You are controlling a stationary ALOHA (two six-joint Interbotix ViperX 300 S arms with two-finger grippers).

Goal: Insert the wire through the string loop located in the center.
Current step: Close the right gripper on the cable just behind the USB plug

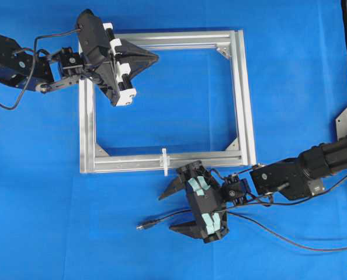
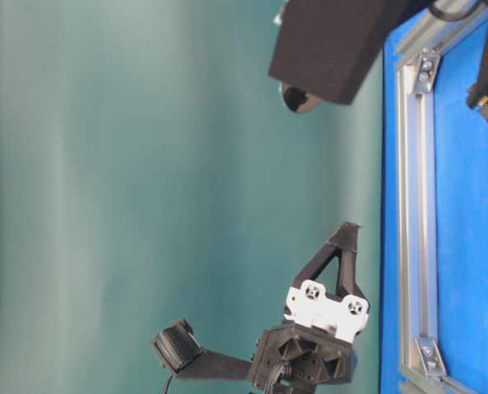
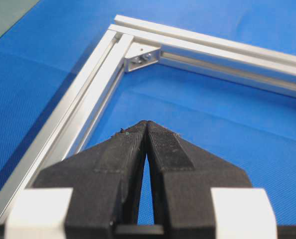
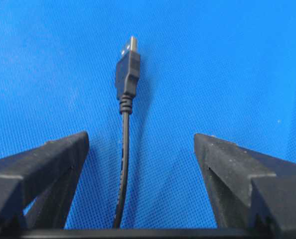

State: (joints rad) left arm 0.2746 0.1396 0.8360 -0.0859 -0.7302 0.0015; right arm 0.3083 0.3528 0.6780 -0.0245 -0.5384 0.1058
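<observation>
The right end effector [image 1: 172,209] is released, jaws spread wide and pointing left in the overhead view. The wire [image 1: 162,220] lies on the blue counter [image 1: 45,204] and runs between the two fingers without touching either. In the right wrist view the wire [image 4: 123,164] passes up the middle of the gap, nearer the left finger [image 4: 48,159], and its plug [image 4: 127,72] lies ahead of the fingertips with the metal tip pointing away.

The loop [image 1: 165,161] stands upright on the near bar of the frame [image 1: 243,93], about mid-length, just beside the upper finger of the right end effector and apart from the wire.

The left end effector [image 1: 155,57] is clenched on nothing, fingertips pressed together, over the upper left corner of the frame.
</observation>
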